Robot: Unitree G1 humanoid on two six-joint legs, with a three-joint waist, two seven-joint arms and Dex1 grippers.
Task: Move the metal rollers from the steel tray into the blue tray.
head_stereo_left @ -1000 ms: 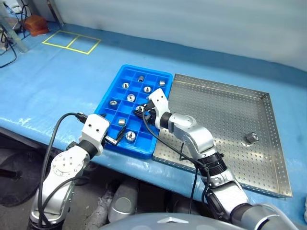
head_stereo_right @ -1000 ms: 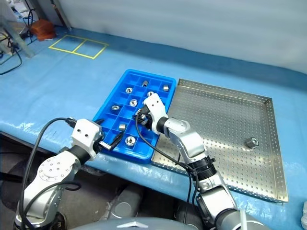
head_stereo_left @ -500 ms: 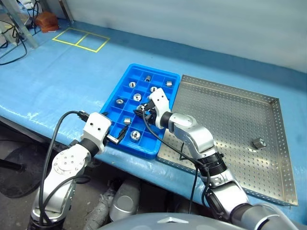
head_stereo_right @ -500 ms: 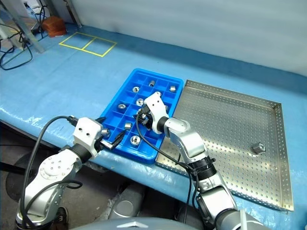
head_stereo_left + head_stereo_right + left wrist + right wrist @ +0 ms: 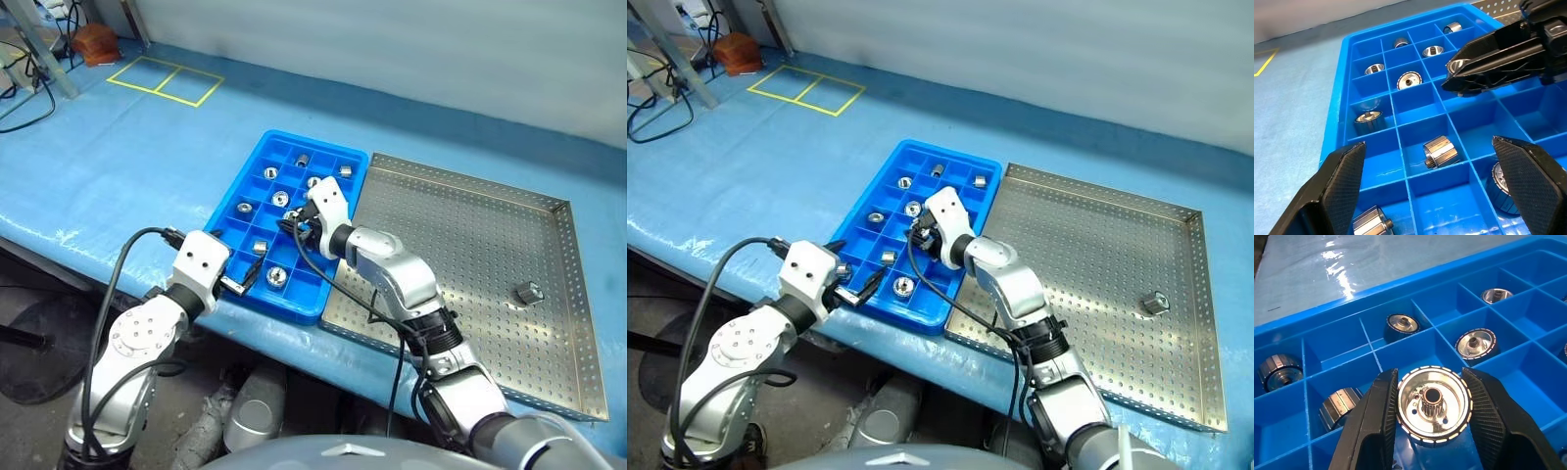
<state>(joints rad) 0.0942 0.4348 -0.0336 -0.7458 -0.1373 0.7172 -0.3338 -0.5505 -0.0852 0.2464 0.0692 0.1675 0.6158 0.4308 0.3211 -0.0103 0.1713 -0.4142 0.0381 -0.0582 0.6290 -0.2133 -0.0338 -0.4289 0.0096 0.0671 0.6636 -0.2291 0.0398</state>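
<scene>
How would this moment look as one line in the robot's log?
right gripper: holds roller above blue tray | left gripper: open | steel tray: one roller left

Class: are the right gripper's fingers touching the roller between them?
Touching. The right wrist view shows both fingers pressed against the sides of the roller, no gap, above the blue tray.

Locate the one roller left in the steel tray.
The last roller lies alone near the steel tray's right rim, far from the blue tray.
</scene>
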